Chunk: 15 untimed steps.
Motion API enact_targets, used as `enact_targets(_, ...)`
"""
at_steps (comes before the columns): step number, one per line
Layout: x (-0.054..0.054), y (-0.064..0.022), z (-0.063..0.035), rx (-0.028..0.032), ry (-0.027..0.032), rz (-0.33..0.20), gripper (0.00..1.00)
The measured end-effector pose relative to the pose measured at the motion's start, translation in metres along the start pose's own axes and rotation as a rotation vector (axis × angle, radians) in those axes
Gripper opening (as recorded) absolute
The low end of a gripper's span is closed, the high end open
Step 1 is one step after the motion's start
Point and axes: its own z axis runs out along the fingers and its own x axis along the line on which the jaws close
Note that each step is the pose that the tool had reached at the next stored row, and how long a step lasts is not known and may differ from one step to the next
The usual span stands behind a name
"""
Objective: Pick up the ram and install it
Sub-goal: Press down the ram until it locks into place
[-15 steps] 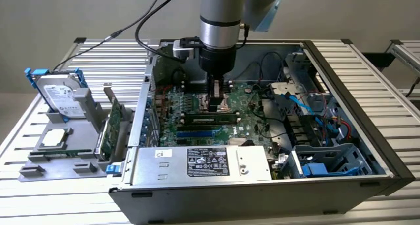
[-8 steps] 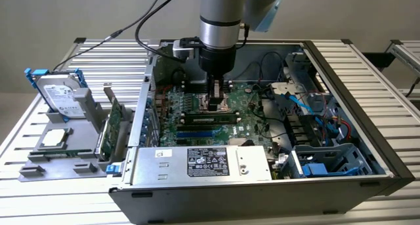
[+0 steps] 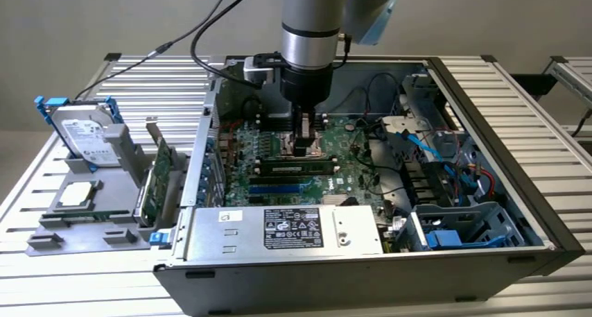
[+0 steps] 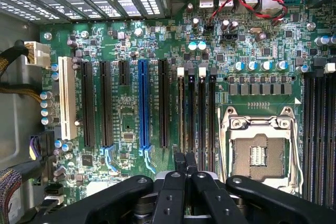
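Ram [image 3: 296, 168] sitting edge-up in a slot on the board [image 3: 277, 140], running across the exterior view, green with dark chips along the face. Parked right next to the CPU socket [image 4: 257, 153]. Gripper [image 3: 306, 147] hanging straight down just behind the stick, over the socket side. Fingers pinched closed, tips together, nothing visibly clamped between them; can't tell whether touching the ram or not. From the wrist, gripper [image 4: 185, 163] lined up over the row of black memory slots [image 4: 202, 114], with the blue slot [image 4: 143, 103] a few slots further out. PSU [image 3: 287, 228] along the near edge of the case [image 3: 518, 157]. Outside the case, on the exterior view's left: green card [image 3: 162, 175] standing upright in a holder, hard drive [image 3: 83, 133] well beyond it.
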Motion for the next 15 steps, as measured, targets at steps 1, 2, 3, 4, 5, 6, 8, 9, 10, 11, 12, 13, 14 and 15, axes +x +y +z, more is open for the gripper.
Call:
enact_targets(1, 0.0, 0.0, 0.0015, 0.0, 0.0, 0.0, 0.11)
enact_targets(2, 0.0, -0.0001, 0.0032, 0.0001, -0.0002, 0.0, 0.11)
enact_targets(3, 0.0, -0.0001, 0.0046, 0.0, -0.0001, 0.0, 0.11)
enact_targets(4, -0.001, -0.0002, 0.0061, 0.0, -0.0001, 0.0, 0.11)
enact_targets(5, -0.001, -0.0002, 0.0075, 0.0, -0.0001, 0.0, 0.11)
enact_targets(6, -0.001, -0.0002, 0.009, 0.0, -0.0002, 0.0, 0.11)
enact_targets(8, -0.001, -0.0003, 0.0117, 0.0, -0.0001, 0.0, 0.11)
enact_targets(9, -0.001, -0.0003, 0.0132, 0.0, -0.0002, 0.0, 0.11)
enact_targets(10, -0.001, -0.0004, 0.0148, -0.0001, -0.0002, 0.0, 0.11)
enact_targets(11, -0.001, -0.0004, 0.0158, -0.0002, -0.0003, 0.0, 0.11)
enact_targets(12, -0.001, -0.0003, 0.0159, -0.0008, 0.0, 0.0, 0.11)
enact_targets(13, -0.001, -0.0003, 0.0159, -0.001, 0.0002, 0.0, 0.11)
enact_targets(14, -0.001, -0.0003, 0.0159, -0.0014, 0.0003, 0.0, 0.11)
enact_targets(15, -0.001, -0.0004, 0.0163, -0.0013, 0.0, 0.0, 0.11)
